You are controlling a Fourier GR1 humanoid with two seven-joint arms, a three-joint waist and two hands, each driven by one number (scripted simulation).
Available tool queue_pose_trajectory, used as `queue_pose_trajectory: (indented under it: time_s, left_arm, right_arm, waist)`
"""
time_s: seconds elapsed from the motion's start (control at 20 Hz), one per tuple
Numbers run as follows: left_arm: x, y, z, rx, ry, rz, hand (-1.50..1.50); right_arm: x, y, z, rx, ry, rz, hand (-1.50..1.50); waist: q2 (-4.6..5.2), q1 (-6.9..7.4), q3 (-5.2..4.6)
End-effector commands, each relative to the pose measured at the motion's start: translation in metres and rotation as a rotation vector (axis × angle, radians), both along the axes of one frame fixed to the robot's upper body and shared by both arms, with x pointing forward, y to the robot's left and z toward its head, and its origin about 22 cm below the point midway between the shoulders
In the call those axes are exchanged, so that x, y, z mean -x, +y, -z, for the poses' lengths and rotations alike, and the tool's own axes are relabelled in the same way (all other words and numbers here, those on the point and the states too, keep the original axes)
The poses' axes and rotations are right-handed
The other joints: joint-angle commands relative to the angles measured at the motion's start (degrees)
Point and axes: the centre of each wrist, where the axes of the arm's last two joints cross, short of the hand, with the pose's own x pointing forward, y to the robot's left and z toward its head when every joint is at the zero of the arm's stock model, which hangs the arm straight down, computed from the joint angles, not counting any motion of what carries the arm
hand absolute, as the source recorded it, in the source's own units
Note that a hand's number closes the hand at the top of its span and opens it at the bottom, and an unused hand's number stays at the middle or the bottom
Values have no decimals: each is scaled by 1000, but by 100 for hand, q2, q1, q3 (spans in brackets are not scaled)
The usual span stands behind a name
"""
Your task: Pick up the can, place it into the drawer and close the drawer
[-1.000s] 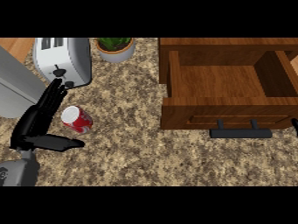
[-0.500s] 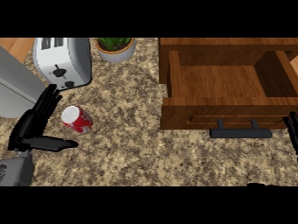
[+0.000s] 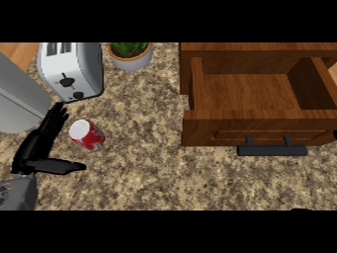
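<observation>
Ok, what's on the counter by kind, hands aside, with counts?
Can: 1
Toaster: 1
Potted plant: 1
Open drawer: 1
Grey object at left edge: 1
Total: 5

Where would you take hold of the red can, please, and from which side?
Take the can by its round side wall, about halfway up, coming from its left. It seems to stand upright, pale top showing, so the wall is the part to wrap. The left hand lies open beside that side, fingers straight, thumb spread, so curling them round the wall looks simplest.
</observation>
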Motion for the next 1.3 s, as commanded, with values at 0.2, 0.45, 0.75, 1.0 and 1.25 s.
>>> queue_pose_trajectory:
  time_s: [0.2,0.45,0.75,1.0,1.25]
  left_arm:
    - [1,19,24,-1,38,-20,-150]
    - [-6,7,43,25,60,-36,-150]
    - [-2,7,50,20,36,-24,-150]
    - [-17,10,42,2,51,-31,-150]
    - [-21,-10,53,29,56,-37,-150]
  right_arm:
    - [2,-5,-10,18,7,-11,-150]
    - [16,-3,6,-13,-10,-2,-150]
    - [20,9,-16,3,-1,5,-150]
    - [11,6,-5,1,6,16,-150]
    - [9,8,-11,-3,7,-8,-150]
  waist:
    - [4,-16,-2]
    - [6,-39,-1]
    - [1,-24,-1]
    - [4,-24,-1]
    - [7,-29,-2]
